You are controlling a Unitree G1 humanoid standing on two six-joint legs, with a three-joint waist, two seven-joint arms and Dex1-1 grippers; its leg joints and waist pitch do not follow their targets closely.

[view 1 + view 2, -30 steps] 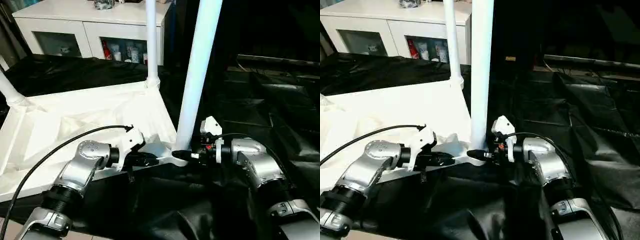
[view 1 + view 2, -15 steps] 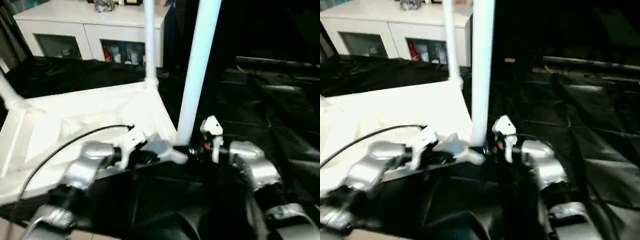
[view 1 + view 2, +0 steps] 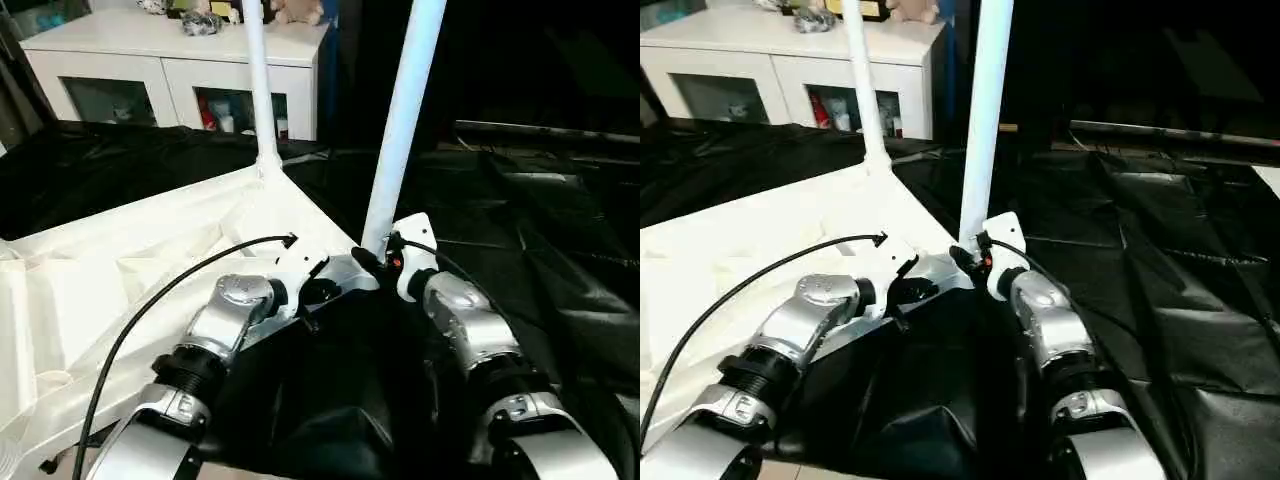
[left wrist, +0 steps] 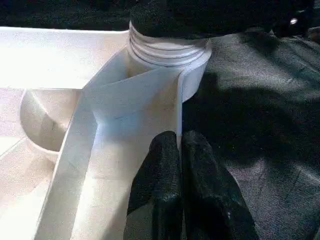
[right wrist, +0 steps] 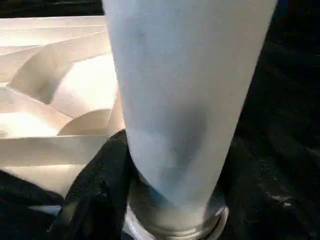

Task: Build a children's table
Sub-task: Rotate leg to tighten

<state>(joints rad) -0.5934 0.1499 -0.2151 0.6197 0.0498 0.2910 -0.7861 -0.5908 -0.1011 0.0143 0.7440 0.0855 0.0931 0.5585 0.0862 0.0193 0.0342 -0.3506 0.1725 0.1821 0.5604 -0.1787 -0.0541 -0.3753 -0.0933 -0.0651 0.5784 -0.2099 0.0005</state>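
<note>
The children's table (image 3: 120,270) lies upside down on black sheeting, ribbed underside up. A long white leg (image 3: 400,130) stands in the near corner socket (image 4: 167,50), leaning slightly right. A second leg (image 3: 256,90) rises from the far corner. My left gripper (image 3: 322,291) is shut on the thin rim wall just beside that near socket, its fingers (image 4: 165,175) pressed together. My right gripper (image 3: 372,262) is closed around the base of the near leg, with one black finger (image 5: 97,195) hugging the tube; the other is hidden behind it.
A white cabinet (image 3: 170,60) with glass-fronted compartments stands at the back left, with toys (image 3: 290,12) on top. Crumpled black sheeting (image 3: 540,230) covers the ground to the right and front. A black cable (image 3: 150,300) arcs over my left forearm.
The camera has shifted. My right gripper has tightened a little on the leg's base, and its forearm has swung from the leg's right side to its near side. The left gripper keeps its hold.
</note>
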